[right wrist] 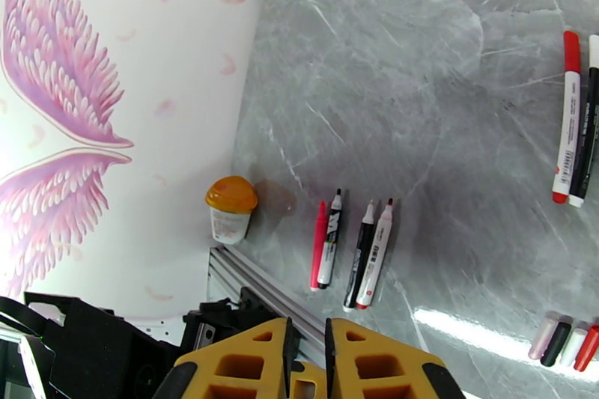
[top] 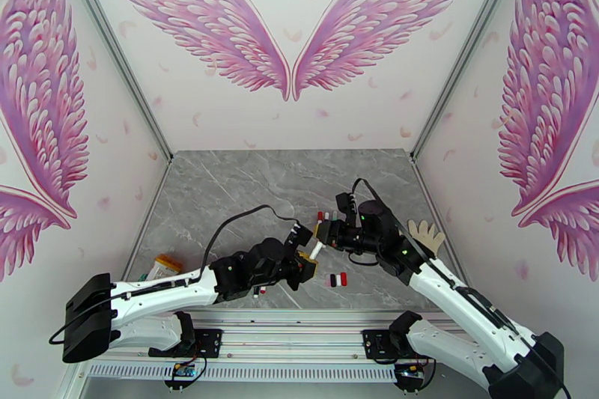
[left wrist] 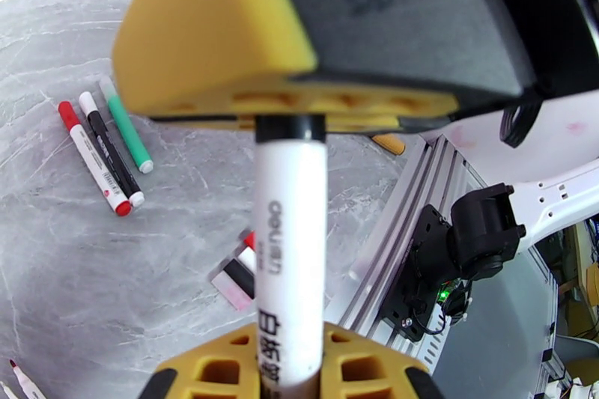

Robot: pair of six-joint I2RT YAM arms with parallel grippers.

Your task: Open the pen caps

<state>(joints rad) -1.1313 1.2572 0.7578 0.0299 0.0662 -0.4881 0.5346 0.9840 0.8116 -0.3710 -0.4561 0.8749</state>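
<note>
Left gripper clamped shut around the barrel of a white pen, holding it clear of the table. Right gripper closed on its black cap at the other end, so the arms can pull against each other. Cap not yet off; loose caps lie grouped below, likely parked aside.

A white pen with a black cap is being held above the bench. Three capped pens and four uncapped pens are being left lying flat, loose caps nearby.
</note>
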